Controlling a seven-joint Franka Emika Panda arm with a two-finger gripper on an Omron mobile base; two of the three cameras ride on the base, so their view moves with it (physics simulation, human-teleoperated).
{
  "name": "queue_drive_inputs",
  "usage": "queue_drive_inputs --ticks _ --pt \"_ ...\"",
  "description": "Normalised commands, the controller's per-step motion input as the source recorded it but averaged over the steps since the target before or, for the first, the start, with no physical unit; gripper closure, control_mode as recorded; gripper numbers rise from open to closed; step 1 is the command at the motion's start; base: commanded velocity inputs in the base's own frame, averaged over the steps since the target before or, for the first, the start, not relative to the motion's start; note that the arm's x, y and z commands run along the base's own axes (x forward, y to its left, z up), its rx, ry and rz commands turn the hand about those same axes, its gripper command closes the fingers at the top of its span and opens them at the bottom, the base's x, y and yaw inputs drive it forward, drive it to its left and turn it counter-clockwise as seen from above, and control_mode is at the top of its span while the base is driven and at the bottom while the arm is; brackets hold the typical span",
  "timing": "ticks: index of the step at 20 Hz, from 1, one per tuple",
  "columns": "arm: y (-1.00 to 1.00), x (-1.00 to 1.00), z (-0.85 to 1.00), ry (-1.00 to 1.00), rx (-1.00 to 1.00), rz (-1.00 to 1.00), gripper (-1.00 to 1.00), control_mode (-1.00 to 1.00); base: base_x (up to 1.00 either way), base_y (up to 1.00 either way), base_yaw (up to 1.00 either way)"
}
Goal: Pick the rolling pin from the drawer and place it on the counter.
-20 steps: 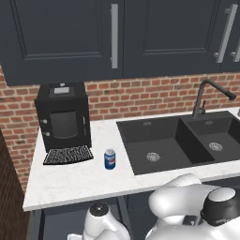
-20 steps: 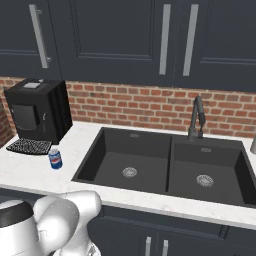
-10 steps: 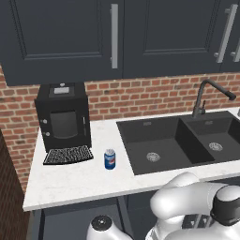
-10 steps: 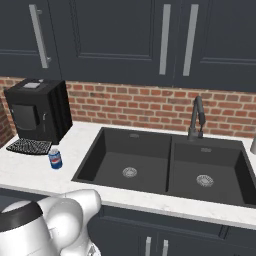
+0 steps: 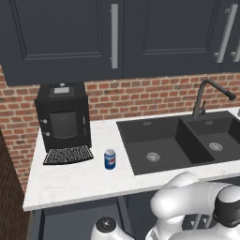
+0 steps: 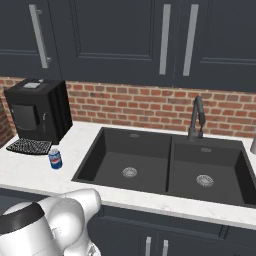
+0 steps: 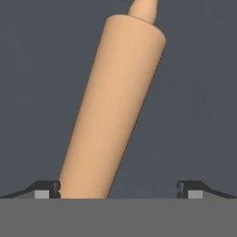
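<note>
Fingertips first: my two pads sit spread wide apart at the bottom of the hand view, so my gripper is open and has hold of nothing. The rolling pin lies right in front of it on the dark blue-grey floor of the drawer, slanting away with its lower end hard up against my left-side pad and a big gap to the other one. Its narrow handle pokes out at the top edge.

Further out, in the base views, my arm is bent down low in front of the cabinets. Past it is the white counter with a blue soda can, then a black coffee machine by the brick wall. The black double sink and its faucet sit off to the right.
</note>
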Motion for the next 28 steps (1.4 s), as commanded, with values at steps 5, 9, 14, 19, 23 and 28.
queue_drive_inputs --ticks 5,9,14,19,23,28 --pt "0.00 0.32 0.00 0.00 0.00 0.00 -1.00 -1.00 0.00 0.00 0.00" --pt "0.00 0.28 -0.01 0.00 0.00 0.00 -1.00 -1.00 0.00 0.00 0.00" --pt "0.00 0.04 -0.14 0.00 0.00 0.00 -1.00 -1.00 0.00 0.00 0.00" --pt "0.00 0.00 -0.22 0.00 0.00 0.00 -1.00 -1.00 0.00 0.00 0.00" --pt "0.00 0.00 -0.27 0.00 -0.01 0.00 -1.00 -1.00 0.00 0.00 0.00" --pt "0.00 0.00 -0.12 0.00 -0.01 0.00 1.00 -1.00 0.00 0.00 0.00"
